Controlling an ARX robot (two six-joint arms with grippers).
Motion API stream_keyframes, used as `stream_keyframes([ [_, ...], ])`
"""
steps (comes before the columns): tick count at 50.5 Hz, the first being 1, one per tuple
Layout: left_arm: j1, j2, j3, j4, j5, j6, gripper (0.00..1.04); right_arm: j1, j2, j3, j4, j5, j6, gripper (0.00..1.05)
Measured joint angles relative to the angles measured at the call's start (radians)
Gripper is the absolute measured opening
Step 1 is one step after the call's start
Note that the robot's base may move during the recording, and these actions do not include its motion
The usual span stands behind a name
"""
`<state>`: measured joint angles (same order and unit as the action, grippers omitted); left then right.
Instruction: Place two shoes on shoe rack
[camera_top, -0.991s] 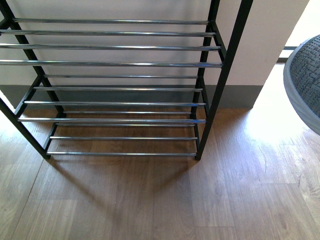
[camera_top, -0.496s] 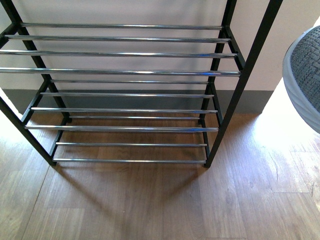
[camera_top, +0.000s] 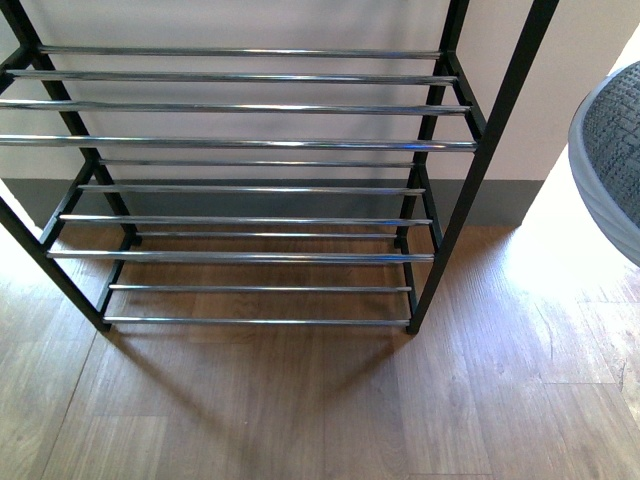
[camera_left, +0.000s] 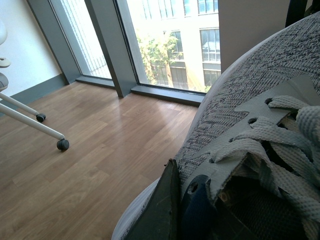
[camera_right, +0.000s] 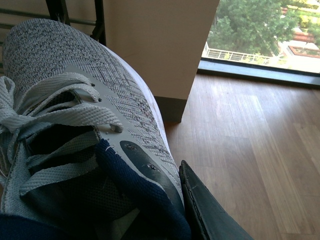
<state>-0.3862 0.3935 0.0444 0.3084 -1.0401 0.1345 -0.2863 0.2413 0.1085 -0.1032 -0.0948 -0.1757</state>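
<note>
The shoe rack (camera_top: 240, 143), a black frame with chrome bars, stands against the wall in the front view with all its tiers bare. The rounded end of a grey knit sneaker (camera_top: 612, 150) hangs in the air at that view's right edge. In the left wrist view my left gripper (camera_left: 180, 202) is shut on the collar of a grey knit sneaker (camera_left: 260, 80), one dark finger (camera_left: 162, 210) outside it. My right gripper (camera_right: 172, 200) is shut on the other grey knit sneaker (camera_right: 55, 55), with one finger (camera_right: 205, 210) against its side. Rack bars (camera_right: 75, 15) show just beyond its toe.
Wooden floor (camera_top: 300, 400) spreads in front of the rack, and a grey skirting runs along the wall. Floor-to-ceiling windows (camera_left: 165, 40) show in the left wrist view, with a white chair leg and castor (camera_left: 62, 145) beside them. A white wall corner (camera_right: 160, 50) stands next to the rack.
The rack has grown a little larger and slid right and down in the front view, then settled. The sneaker at the right edge has barely moved.
</note>
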Motion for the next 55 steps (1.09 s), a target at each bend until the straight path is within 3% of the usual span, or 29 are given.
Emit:
stream_keyframes([
  [55,0.0,0.0,0.0,0.0,0.0,0.0,0.02,0.0,0.0,-0.002,0.0,0.0,0.0,0.01],
])
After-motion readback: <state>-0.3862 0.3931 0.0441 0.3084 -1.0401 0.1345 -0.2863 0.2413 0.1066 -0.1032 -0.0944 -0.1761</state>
